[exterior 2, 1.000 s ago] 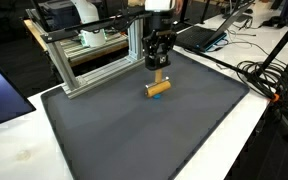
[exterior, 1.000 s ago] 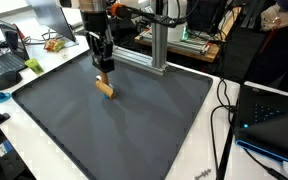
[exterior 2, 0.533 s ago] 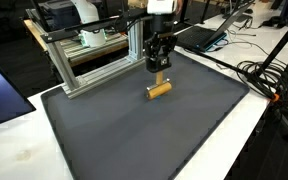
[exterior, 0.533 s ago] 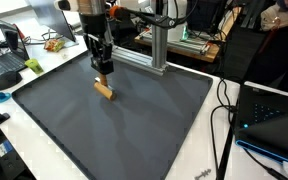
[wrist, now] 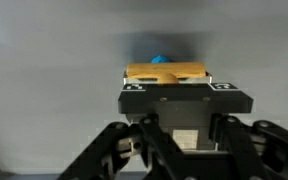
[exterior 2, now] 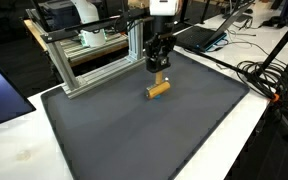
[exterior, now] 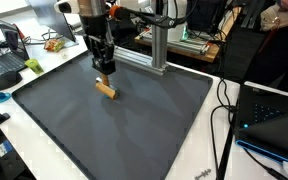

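A small orange-brown wooden roller with a handle hangs tilted just over the dark grey mat (exterior: 134,130) (exterior 2: 134,130), near the mat's far side. My gripper (exterior: 104,70) (exterior 2: 159,72) points straight down onto it, jaws drawn in on the roller's upper part. In the wrist view the roller (wrist: 164,72) shows just past the black fingertips of the gripper (wrist: 184,88). A small blue piece (wrist: 161,60) peeks out behind the roller. How far the roller reaches between the fingers is hidden.
An aluminium frame (exterior: 159,45) (exterior 2: 84,60) stands right behind the gripper at the mat's far edge. Laptops (exterior: 274,115) (exterior 2: 209,35) and black cables (exterior: 224,110) (exterior 2: 264,75) lie on the white table around the mat.
The gripper and the roller have shifted only slightly together. The jaws have stayed the same.
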Motion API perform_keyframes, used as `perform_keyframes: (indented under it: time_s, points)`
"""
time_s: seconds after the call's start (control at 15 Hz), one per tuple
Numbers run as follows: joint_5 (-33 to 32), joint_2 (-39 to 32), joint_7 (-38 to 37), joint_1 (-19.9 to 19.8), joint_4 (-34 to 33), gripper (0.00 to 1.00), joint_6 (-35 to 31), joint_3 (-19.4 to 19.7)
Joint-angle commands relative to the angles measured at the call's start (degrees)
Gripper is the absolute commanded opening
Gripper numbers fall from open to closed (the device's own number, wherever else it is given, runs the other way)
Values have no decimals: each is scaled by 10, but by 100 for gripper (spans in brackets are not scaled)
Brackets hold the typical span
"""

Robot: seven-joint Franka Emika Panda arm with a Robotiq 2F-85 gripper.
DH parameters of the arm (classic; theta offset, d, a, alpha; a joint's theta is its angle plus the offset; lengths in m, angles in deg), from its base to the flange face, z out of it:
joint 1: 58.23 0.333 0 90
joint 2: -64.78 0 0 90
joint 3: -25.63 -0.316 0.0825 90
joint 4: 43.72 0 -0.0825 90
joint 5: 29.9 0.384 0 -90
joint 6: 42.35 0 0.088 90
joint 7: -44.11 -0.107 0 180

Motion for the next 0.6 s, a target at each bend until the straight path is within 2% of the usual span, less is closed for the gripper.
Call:
perform_keyframes:
  time_s: [0.0, 0.53]
  points:
    - [19, -17, 22, 2, -13, 22, 33, 1]
    - [2, -23, -2, 8, -18, 22, 6, 9]
